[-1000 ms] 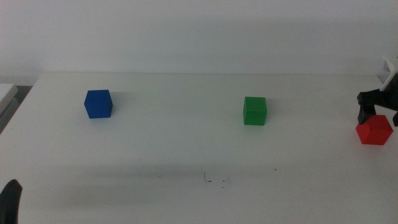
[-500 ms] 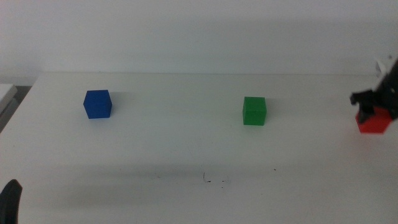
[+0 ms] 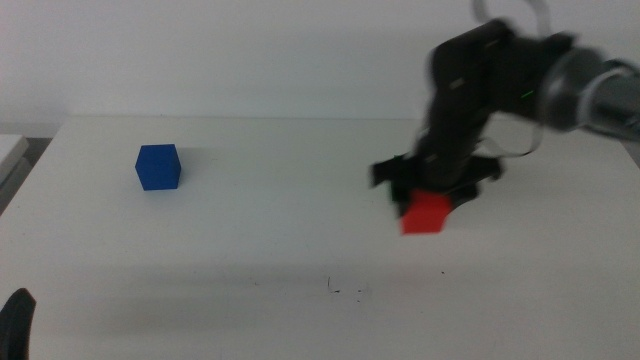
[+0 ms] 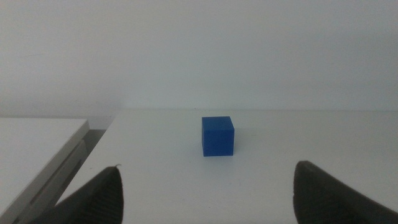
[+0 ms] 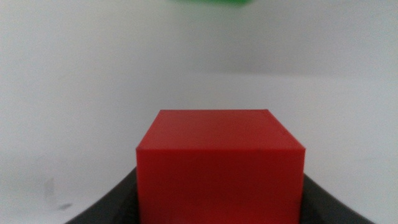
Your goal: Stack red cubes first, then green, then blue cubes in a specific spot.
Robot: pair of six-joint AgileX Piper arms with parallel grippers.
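My right gripper (image 3: 432,196) is shut on the red cube (image 3: 424,213) and holds it above the table, right of the middle. In the right wrist view the red cube (image 5: 221,165) fills the space between the jaws of the right gripper (image 5: 221,193). Only a sliver of the green cube (image 5: 211,2) shows there; in the middle view the arm hides it. The blue cube (image 3: 158,167) sits at the far left, straight ahead of my open left gripper (image 4: 206,171), which waits at the front left corner (image 3: 15,320). The scribbled spot (image 3: 345,290) lies front centre, bare.
A white board or tray edge (image 4: 43,155) lies beside the table's left side (image 3: 10,150). A lone dark speck (image 3: 444,272) marks the table right of the scribbles. The right arm (image 3: 520,80) reaches in over the far right of the table.
My right gripper lifted the red cube from the far right edge and carried it left, to in front of where the green cube stood. The blue cube and left gripper have not moved.
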